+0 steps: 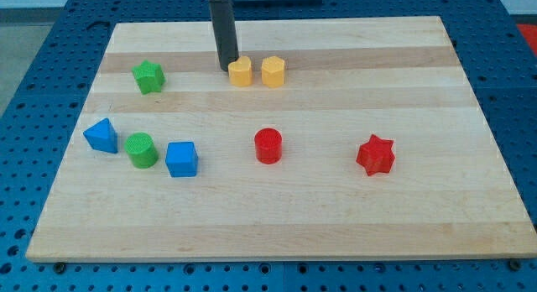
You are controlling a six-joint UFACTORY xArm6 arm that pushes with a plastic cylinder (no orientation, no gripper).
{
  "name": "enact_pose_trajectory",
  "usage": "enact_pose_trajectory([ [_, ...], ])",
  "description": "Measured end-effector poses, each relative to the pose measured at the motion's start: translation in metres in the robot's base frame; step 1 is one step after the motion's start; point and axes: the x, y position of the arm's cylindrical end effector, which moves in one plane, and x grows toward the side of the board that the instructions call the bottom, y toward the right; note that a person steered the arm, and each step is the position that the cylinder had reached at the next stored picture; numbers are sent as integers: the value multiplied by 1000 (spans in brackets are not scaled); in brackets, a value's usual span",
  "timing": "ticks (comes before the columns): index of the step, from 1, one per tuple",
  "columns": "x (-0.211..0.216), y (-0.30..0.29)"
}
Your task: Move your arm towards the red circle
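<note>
The blue cube [181,159] sits nearest the view's bottom, on the wooden table [277,225]; just at its 9 o'clock is the green round block [142,149], and they look almost touching; at 9 o'clock from that one, very near it, is another blue block [101,135] with slanted sides, and I cannot tell its exact shape; the red circle [268,146] sits close to the middle of the table, at 3 o'clock from the blue cube and well apart from it; the red star [375,154] is at 3 o'clock from the red circle, also well apart; up near the view's top, the green star [148,76] sits by itself at about 12 o'clock from the green round block; two yellow blocks sit side by side, the first yellow block [241,72] and the second yellow block [273,71] just at its 3 o'clock; my tip [226,68] is at 9 o'clock from the first yellow block, right against it or almost; the red circle is at about 5 o'clock from my tip, well apart from it; this arm has no gripper, only the dark rod, so nothing is held.
</note>
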Motion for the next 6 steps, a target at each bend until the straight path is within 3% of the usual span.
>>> enact_pose_trajectory([
  [2,6,-12],
  [6,127,-7],
])
